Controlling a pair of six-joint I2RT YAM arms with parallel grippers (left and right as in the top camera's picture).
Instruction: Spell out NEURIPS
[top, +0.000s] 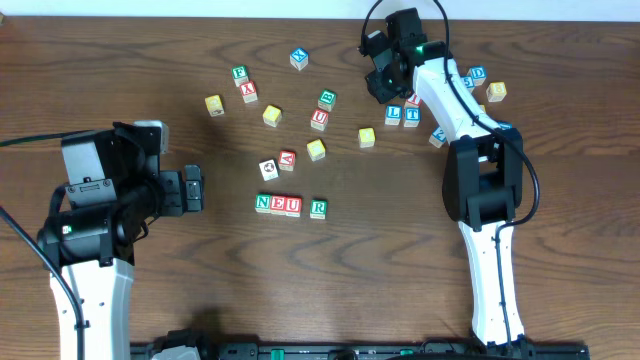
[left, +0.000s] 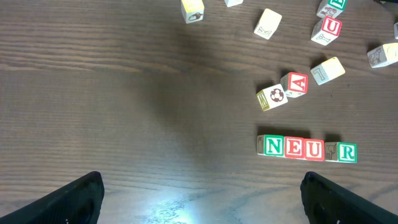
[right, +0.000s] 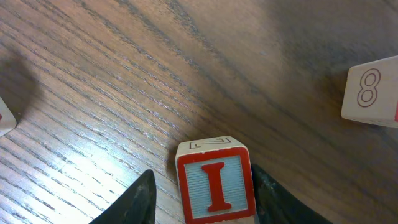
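A dark brown wood-grain table (top: 300, 300) fills the view, with a pale white strip (top: 150, 8) beyond its far edge and a soft light glare (left: 165, 208) on the grain.

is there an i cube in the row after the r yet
No, in the left wrist view the row reads N, E, U, R and stops at the R cube.

left arm folded back, left gripper (top: 194, 190) jaws spread wide | right arm stretched forward, right gripper (top: 380, 82) jaws half apart
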